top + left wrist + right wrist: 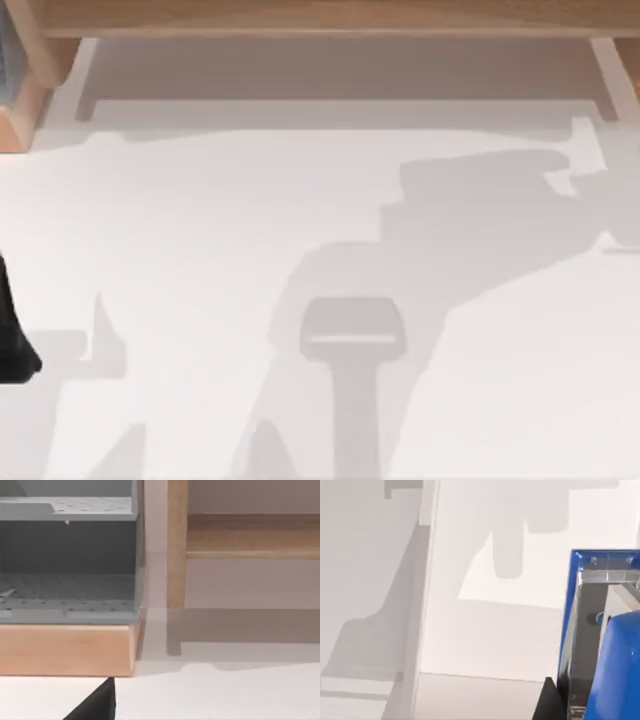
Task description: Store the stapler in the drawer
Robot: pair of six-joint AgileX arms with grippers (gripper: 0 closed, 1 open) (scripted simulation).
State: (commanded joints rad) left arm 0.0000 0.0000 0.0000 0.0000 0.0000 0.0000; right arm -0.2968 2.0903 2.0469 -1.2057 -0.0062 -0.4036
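Note:
The stapler (602, 640) is blue with a shiny metal inner frame. It hangs close to the right wrist camera, well above the white table, with one dark finger (547, 700) of my right gripper against its side. The drawer unit (70, 600) has grey perforated trays on a light wooden base and stands on the left in the left wrist view. Its corner (15, 90) reaches into the top view's far left. A dark part of my left arm (12, 340) sits at the table's left edge, and one dark fingertip (95, 705) of that arm pokes in low, short of the wooden base.
A wooden frame (330, 18) runs along the table's back edge, with an upright wooden post (176, 545) just beside the drawer unit. Arm shadows fall across the white tabletop (200, 220).

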